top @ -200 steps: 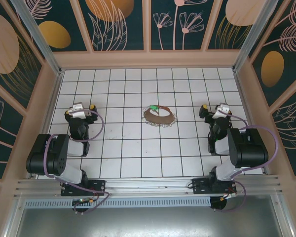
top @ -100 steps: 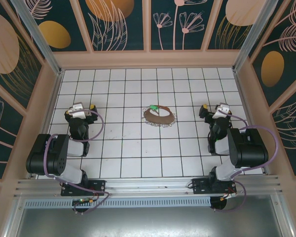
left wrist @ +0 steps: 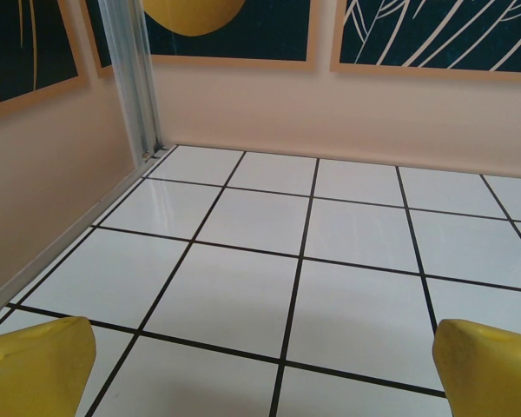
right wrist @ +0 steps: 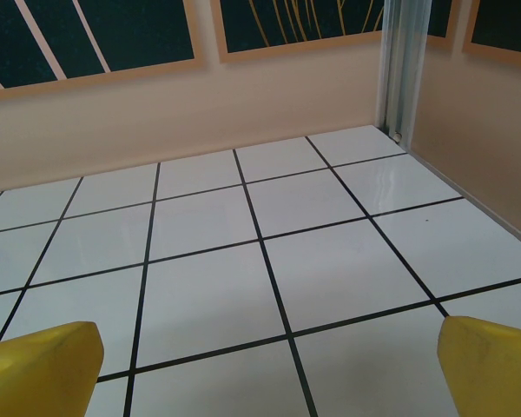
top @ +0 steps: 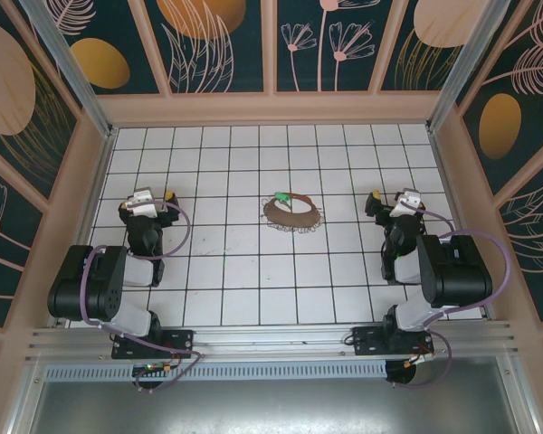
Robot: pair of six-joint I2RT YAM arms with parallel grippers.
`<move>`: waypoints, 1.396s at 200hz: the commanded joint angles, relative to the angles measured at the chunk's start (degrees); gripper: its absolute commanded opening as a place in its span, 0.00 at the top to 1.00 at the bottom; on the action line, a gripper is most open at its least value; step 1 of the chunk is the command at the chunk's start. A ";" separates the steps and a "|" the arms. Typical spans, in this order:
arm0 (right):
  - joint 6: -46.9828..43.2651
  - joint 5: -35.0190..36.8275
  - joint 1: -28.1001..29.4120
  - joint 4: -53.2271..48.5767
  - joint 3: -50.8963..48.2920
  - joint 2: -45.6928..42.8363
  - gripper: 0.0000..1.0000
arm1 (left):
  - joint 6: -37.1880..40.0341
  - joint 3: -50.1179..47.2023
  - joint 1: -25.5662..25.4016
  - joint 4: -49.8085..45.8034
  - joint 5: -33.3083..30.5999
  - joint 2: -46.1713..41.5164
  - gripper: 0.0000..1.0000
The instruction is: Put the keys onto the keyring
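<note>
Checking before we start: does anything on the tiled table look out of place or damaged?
Nothing stands out. The brownish chain-loop keyring lies flat mid-table, the tiny green key at its far-left edge; left gripper and right gripper sit open, apart from it.

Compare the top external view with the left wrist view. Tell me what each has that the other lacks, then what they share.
Top external: the keyring mid-table, the green key at its far-left edge, and the right claw. Left wrist: yellow fingertips from behind, wide apart, bare tiles between them. Shared: the left claw, open, the white tiled table and the aluminium corner post.
</note>
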 commanded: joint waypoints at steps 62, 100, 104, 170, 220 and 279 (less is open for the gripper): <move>1.14 1.52 0.39 2.08 -0.18 0.42 0.01 | -1.12 -0.07 0.37 1.88 0.78 0.02 0.01; 1.09 1.54 0.38 2.05 -0.19 0.42 0.01 | -1.14 0.13 0.37 1.64 0.86 0.08 0.01; 1.09 1.61 0.42 2.00 -0.19 0.41 0.01 | -1.15 0.12 0.42 1.60 0.86 0.11 0.01; 0.66 7.23 2.15 3.78 -0.93 0.44 0.01 | -1.16 -0.06 0.36 1.88 0.86 -0.04 0.01; -0.64 5.83 2.83 13.11 -6.24 -0.77 0.01 | -1.21 3.53 0.37 -8.73 0.48 -4.55 0.01; -1.38 4.56 2.98 15.36 -7.70 -1.68 0.01 | -1.54 2.40 0.37 -9.86 1.72 -7.74 0.01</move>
